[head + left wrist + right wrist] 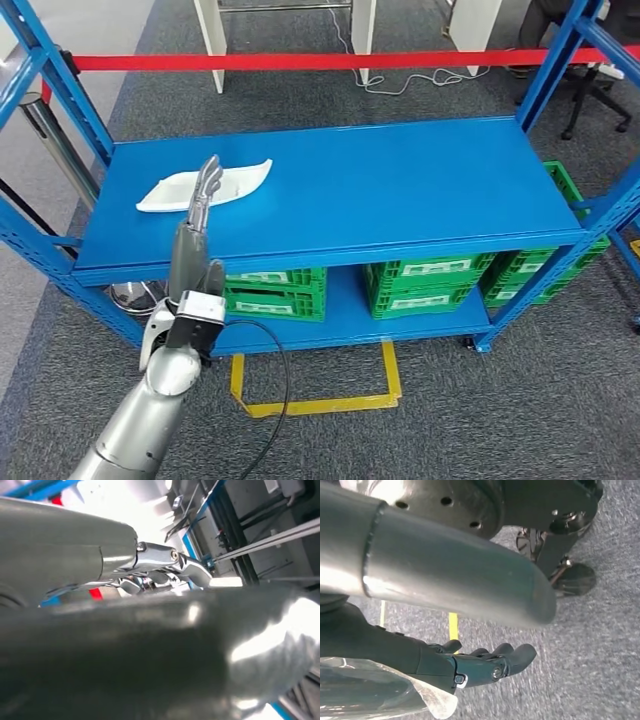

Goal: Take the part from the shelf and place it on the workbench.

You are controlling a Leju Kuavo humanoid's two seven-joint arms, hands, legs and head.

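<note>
Starting at the left of your head view, the left hand (198, 222) is reaching up over the front edge of the blue shelf (377, 180), its fingers (207, 186) lying straight and close together, holding nothing. Their tips are overlapping the far edge of the white part (204, 186), a long shallow tray-like piece lying flat on the shelf's top level toward its left end; you cannot tell whether they are touching it. In the left wrist view the hand (158, 570) is mostly blocked by a blurred grey thumb, so the part is hidden there. Below the top level, green crates (423, 285) are sitting on the lower level, partly cut off by the frame. In the right wrist view, the right hand (471, 667) is hanging over grey carpet, fingers (516, 657) gently curled, apart and holding nothing.
</note>
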